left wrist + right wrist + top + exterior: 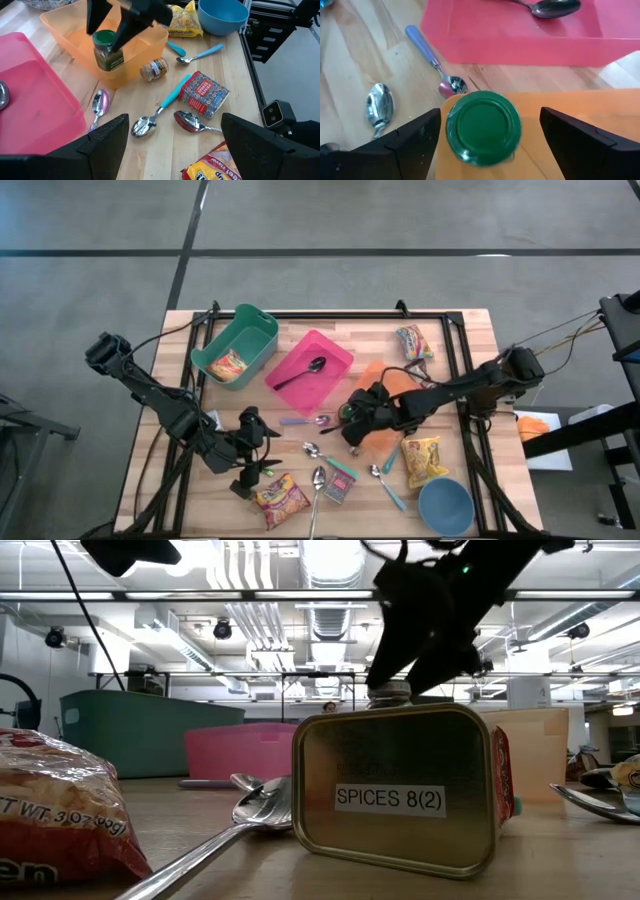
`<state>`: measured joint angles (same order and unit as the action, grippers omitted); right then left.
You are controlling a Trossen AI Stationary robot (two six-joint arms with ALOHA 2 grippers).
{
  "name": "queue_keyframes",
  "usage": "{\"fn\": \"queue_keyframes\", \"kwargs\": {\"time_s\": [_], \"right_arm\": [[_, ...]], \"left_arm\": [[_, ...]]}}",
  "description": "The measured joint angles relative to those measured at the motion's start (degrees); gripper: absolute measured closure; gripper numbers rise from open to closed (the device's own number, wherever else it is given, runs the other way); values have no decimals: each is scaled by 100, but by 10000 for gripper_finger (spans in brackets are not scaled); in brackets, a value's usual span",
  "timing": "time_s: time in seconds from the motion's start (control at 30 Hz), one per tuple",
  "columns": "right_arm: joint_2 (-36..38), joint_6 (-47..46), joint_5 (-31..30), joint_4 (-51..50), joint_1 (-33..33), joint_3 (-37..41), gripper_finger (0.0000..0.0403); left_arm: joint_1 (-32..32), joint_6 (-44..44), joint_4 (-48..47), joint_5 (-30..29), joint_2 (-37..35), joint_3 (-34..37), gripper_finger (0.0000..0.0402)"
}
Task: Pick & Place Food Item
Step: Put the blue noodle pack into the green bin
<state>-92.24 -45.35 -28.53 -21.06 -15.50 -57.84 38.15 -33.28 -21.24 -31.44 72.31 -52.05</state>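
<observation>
Seen from above, both arms reach over the crowded table [180, 330]; the right gripper [352, 418] hangs at the orange bin's [385, 375] near corner, the left gripper [252, 442] beside scattered spoons. At table height, a spice tin [395, 790] fills the foreground and hides most of what lies behind it. From the left wrist, wide-spread jaws frame a green-lidded jar [106, 50] standing inside the orange bin by its wall. From the right wrist, jaws stand apart on either side of the jar, not touching it; its body is hidden beneath the lid.
</observation>
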Motion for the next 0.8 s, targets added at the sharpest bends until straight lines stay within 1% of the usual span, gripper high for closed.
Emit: {"fn": "queue_keyframes", "kwargs": {"time_s": [0.1,0.2,0.3,0.47,0.57,0.63,0.8], "right_arm": [[262,-200,-387,-412,-121,0,66],[563,-593,-717,-948,-192,0,66],[905,-1046,-796,-1475,-192,0,66],[1458,-1736,-898,-2329,46,0,66],[1743,-1942,-896,-2744,369,0,66],[1873,-1942,-853,-2933,708,-2,66],[1898,-1691,-520,-3270,1851,-2,77]], "left_arm": [[0,2,-2,0,0,0,85],[0,2,1,0,0,0,85],[-2,4,-1,0,0,0,85],[-1,7,-2,3,0,0,85],[-2,15,-2,26,0,0,85],[-1,23,-2,52,0,0,85],[-2,22,-2,55,0,0,85]]}}
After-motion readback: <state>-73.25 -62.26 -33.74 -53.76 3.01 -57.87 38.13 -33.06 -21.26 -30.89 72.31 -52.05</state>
